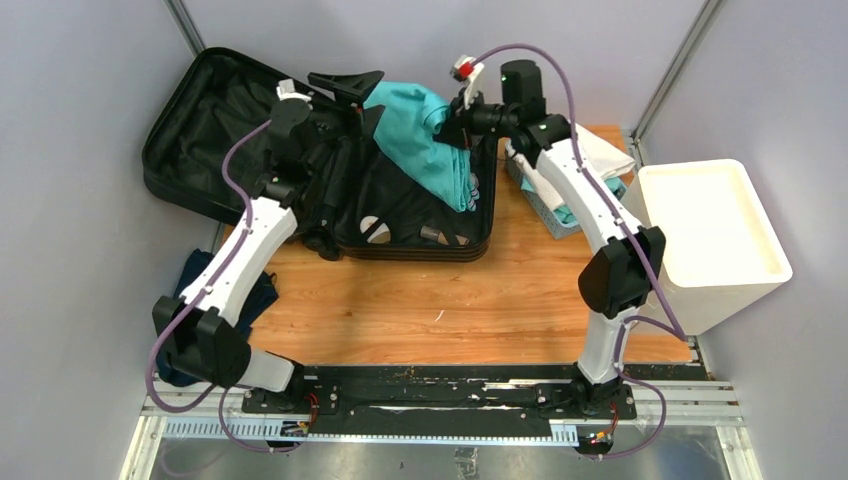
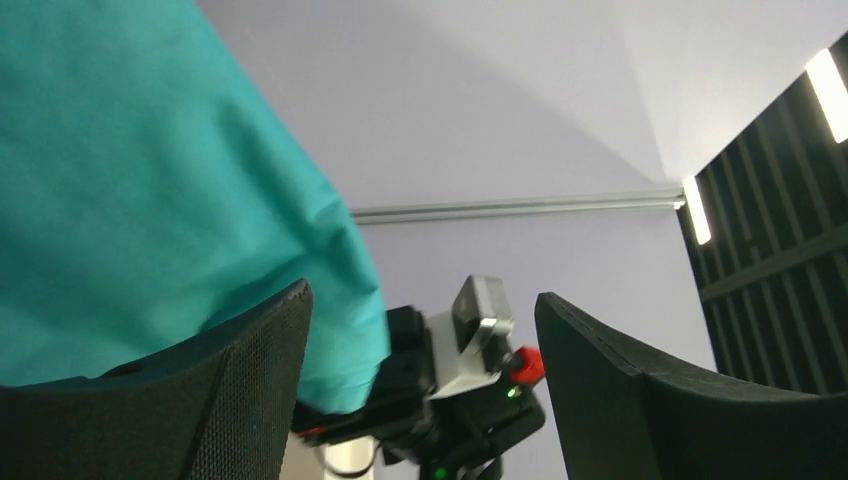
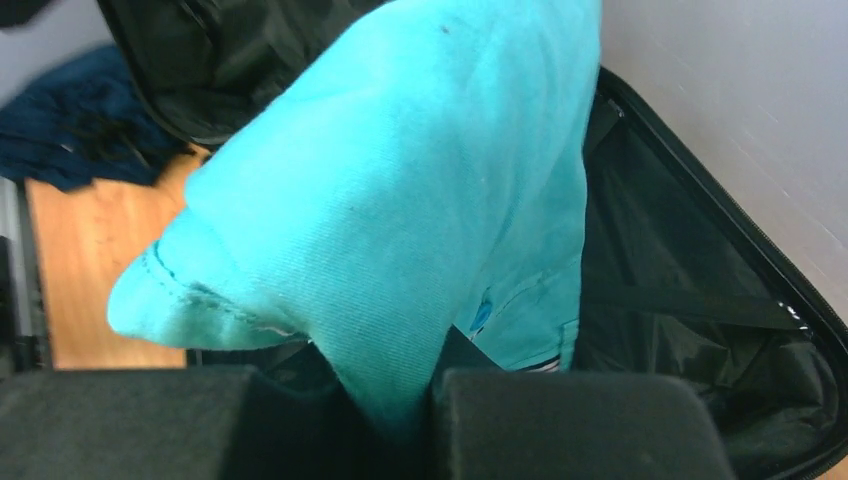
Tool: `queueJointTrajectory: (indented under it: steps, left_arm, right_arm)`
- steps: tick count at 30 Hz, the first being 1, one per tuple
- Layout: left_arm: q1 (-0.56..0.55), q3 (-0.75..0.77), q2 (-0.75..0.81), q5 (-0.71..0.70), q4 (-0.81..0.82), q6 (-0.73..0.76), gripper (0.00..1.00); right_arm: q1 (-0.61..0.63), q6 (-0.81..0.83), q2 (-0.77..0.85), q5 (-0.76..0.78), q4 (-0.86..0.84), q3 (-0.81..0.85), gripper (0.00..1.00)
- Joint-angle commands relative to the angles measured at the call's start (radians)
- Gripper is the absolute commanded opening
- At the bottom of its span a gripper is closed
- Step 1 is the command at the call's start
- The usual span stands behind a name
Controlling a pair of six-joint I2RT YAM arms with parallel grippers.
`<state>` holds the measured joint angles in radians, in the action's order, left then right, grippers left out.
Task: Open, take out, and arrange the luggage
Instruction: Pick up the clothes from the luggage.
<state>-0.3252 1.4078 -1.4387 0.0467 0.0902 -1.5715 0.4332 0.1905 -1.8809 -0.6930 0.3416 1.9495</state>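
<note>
Right hand (image 3: pixel 435 400) clenched on teal cloth (image 1: pixel 425 140), a fold pinched between both fingers and lifted above the luggage. Left hand (image 1: pixel 350 88) released, jaws wide apart, nothing between them. Raised over the far middle of the luggage, just left of the lifted cloth, with the cloth edge close against one finger (image 2: pixel 230 390) in the left wrist view.

Worktop (image 1: pixel 420 310): bare wood across the near half, arm bases at the near edge.

Luggage (image 1: pixel 200 120): on the far left of the worktop, lying open flat, two halves side by side. Left half sticking out past the left edge of the worktop, lined in black. Right half on the wood at far centre, under both hands, with the lower end of the teal cloth draped into its right side. A few small pale items on the lining by the near rim, too small to name.

White bin (image 1: pixel 715 235): right of the worktop, well apart from the luggage.

Teal cloth: hanging from the right hand in a bunched peak, stitched hem at the left in the right wrist view.

Basket (image 1: pixel 545 212): pale blue mesh, far right on the worktop, just right of the luggage, between it and the bin. White cloth (image 1: pixel 605 150) heaped on top.

Blue cloth (image 1: pixel 195 280): dark, bunched on the near left edge of the worktop, partly behind the left arm.
</note>
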Motion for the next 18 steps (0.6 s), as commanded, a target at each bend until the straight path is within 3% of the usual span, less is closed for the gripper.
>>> queueJointTrajectory:
  steps: [1,6,10,12,18]
  left_arm:
    - [0.037,-0.128,0.106,0.061,0.146,0.210,0.82]
    - [0.067,-0.260,0.231,0.169,0.196,0.473,0.84]
    - [0.071,-0.367,0.288,0.207,0.197,0.543,0.87]
    - [0.071,-0.419,0.311,0.206,0.197,0.549,0.87]
    - [0.076,-0.489,0.359,0.167,0.197,0.588,0.88]
  right_arm:
    - [-0.096,-0.166,0.045,-0.227,-0.049,0.128,0.00]
    - [-0.276,-0.161,0.041,-0.423,-0.070,0.195,0.00]
    - [-0.419,-0.076,0.045,-0.489,-0.063,0.221,0.00]
    - [-0.495,-0.029,0.045,-0.466,-0.040,0.237,0.00]
    - [-0.585,0.384,0.038,-0.216,0.151,0.295,0.00]
